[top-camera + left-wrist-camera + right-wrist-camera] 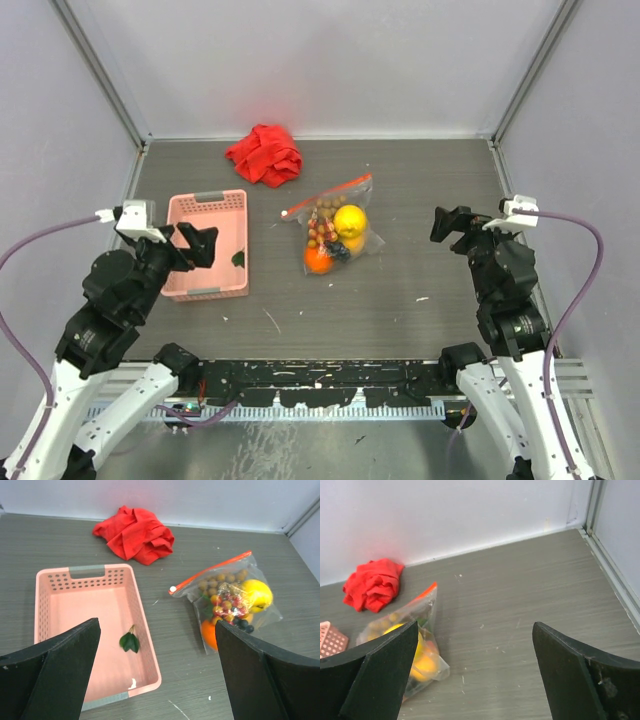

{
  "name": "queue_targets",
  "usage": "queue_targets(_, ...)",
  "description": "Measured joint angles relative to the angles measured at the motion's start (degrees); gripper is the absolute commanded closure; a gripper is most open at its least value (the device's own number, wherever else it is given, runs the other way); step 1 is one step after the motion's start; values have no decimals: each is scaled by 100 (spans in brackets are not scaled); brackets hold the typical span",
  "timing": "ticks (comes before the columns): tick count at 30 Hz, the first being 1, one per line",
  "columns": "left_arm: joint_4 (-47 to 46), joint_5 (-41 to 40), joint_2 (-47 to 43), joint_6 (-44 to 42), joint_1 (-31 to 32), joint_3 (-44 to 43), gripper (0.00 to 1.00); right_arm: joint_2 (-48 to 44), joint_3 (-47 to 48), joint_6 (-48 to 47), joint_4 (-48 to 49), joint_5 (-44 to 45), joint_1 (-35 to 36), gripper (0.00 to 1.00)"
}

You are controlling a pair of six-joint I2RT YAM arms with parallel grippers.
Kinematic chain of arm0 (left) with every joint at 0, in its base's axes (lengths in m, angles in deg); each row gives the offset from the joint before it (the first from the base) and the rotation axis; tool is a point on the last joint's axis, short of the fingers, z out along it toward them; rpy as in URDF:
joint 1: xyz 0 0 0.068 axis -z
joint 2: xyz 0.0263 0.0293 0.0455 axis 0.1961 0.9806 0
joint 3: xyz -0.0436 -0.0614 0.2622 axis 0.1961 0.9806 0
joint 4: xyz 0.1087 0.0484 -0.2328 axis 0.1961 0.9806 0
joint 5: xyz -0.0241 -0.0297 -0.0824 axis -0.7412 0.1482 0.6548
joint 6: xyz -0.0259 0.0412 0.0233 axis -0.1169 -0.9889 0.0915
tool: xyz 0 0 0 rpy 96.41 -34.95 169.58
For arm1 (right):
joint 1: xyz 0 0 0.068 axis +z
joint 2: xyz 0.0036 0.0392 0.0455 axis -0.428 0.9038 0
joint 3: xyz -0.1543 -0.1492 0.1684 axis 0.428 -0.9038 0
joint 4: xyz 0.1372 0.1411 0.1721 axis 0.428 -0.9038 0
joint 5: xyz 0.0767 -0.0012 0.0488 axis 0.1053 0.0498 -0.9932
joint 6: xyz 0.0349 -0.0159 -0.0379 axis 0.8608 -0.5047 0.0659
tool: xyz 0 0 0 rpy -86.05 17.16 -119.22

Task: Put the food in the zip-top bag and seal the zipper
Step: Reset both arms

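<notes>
From above, a clear, crinkled zip-top bag (362,243) lies flat near the middle of the dark wood-grain table (420,300). Inside it are one round yellow lemon (350,220), two oranges (318,260) and one bunch of small olive-brown grapes (322,222). The berries between them are too small to count. The zipper (328,196), a thin orange-red strip, runs slantwise along the bag's far edge. Left of the bag stands one pink plastic basket (208,200) with perforated walls and one dark green leaf (239,258) on its floor. One crumpled red cloth (265,155) lies near the back wall. The left gripper (198,246) hangs over the basket's near-left part and the right gripper (450,225) is well to the right of the bag. Both have their fingers spread and hold nothing.

In the left wrist view, two black fingers (50,675) frame the picture, wide apart and cut off by the bottom edge. The right one hides part of one orange. A small white slider sits at the zipper's left end; I cannot tell whether the seam is pressed fully closed. Dark berries (243,625) show at the bag's lower edge.

In the right wrist view, the fingers (580,680) are likewise parted, with bare table between them. The left one covers part of the bag, whose contents blur into yellow and orange. Only a corner of the basket shows at the left edge.
</notes>
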Motion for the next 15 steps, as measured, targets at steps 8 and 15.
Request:
queue_targets(8,-437,-271,-459,-195,-2,1073,2,-234,-476,-92,-232,168,2,0)
queue_targets(15,-479,-372,-389,-323,-85,1095,2,-310,-483,-107,-232,286,2,0)
